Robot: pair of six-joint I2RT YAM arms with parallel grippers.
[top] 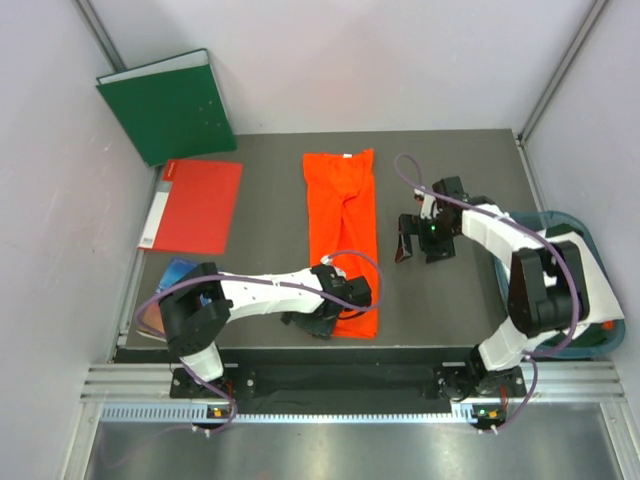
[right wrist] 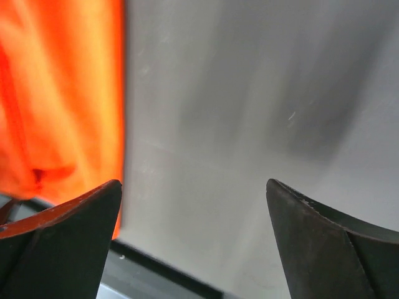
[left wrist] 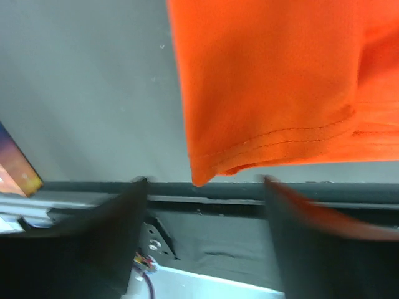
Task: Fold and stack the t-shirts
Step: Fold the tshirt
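Note:
The bright orange t-shirt lies on the grey table, folded lengthwise into a long strip that runs from the far side to the near edge. My left gripper is at its near left corner. In the left wrist view the hem corner lies right at the level of the fingertips of the left gripper, which is open and holds nothing. My right gripper hovers open and empty over bare table to the right of the shirt. The right wrist view shows the right gripper with the shirt to its left. The white t-shirt is in the teal bin at the right.
A green binder leans at the far left. A red folder lies left of the shirt, and a blue and orange booklet lies near the left arm's base. A dark teal bin stands off the table's right side.

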